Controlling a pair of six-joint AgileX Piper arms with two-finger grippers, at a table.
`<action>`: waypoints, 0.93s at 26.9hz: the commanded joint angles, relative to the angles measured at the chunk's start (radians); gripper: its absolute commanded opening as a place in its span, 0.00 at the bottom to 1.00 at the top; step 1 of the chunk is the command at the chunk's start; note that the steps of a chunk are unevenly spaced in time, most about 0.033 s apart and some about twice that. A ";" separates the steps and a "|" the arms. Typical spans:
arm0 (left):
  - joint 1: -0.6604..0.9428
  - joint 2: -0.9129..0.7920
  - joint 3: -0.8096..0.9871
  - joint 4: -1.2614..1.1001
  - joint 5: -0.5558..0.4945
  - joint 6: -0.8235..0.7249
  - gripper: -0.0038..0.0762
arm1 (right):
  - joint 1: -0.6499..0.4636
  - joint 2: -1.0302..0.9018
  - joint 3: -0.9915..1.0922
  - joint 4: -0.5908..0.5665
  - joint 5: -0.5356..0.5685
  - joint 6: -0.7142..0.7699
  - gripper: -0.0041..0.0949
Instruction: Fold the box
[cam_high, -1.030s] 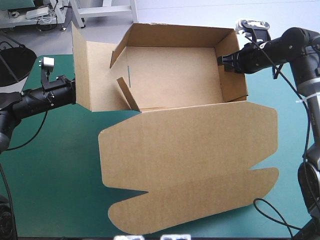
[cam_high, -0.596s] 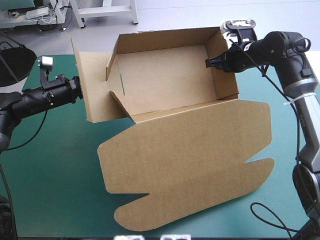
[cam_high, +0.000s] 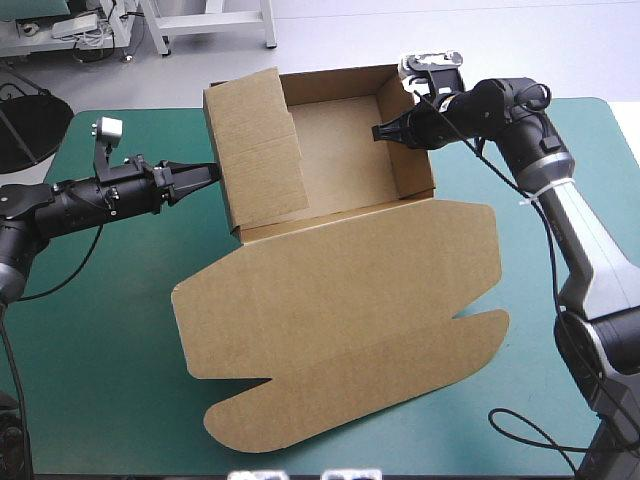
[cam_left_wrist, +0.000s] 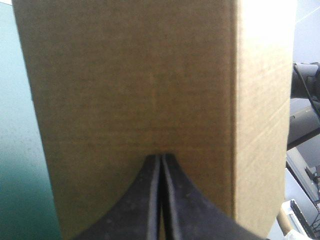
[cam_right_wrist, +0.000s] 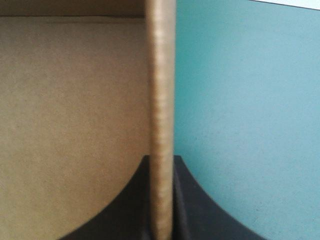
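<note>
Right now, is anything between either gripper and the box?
Nothing visible does. The left gripper, jaws shut, has its tip against the outside of the box's left wall. The right gripper is shut on the right wall's edge, with the board between its jaws. Only bare cover shows beside them.

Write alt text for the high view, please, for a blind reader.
A brown box sits on the teal-green table as an open tray, lid flat toward the near edge. The right gripper pinches the right wall; the left gripper, shut, points at the left wall.
</note>
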 joint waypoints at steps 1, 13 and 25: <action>-0.005 -0.037 -0.027 -0.063 0.070 -0.004 0.04 | 0.020 -0.035 -0.030 0.031 -0.080 0.017 0.03; -0.005 -0.037 -0.027 -0.011 0.068 0.000 0.57 | 0.034 -0.011 -0.030 0.002 -0.098 0.036 0.03; -0.005 -0.037 -0.027 0.114 0.010 -0.033 0.66 | 0.155 0.002 -0.030 -0.170 -0.155 0.123 0.03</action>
